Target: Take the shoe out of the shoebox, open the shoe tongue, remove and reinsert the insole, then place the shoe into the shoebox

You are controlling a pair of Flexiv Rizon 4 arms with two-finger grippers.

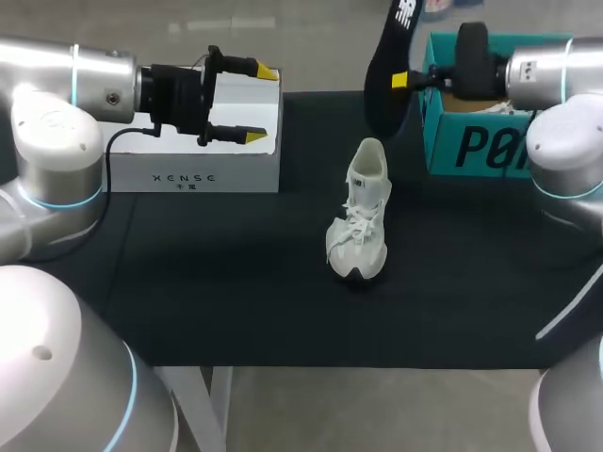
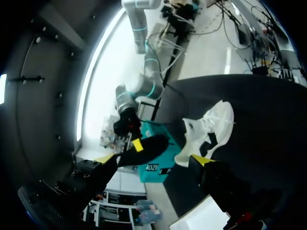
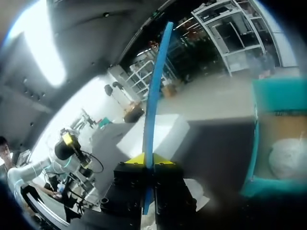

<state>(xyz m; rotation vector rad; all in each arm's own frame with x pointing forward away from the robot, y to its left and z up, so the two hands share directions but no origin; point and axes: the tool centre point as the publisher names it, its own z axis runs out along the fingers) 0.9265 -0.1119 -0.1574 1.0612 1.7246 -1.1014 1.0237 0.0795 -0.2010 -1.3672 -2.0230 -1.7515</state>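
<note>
Centrally, shoe (image 1: 360, 224) on black table (image 1: 217, 282)

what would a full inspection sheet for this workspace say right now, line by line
surface: table under a black cloth, lying flat.
job's things: white shoe upright mid-table, apart from both boxes; dark insole out of it, held in the air above it; teal shoebox at the far right, open, something white inside.
clutter: white box at the far left.
grippers: left gripper over the white box, jaws open, empty; right gripper beside the shoebox, jaws shut on the insole.
cables: black cable from the left arm, running across the white box.
surroundings: grey floor around the table; shelving, another robot arm and a person beyond.
</note>
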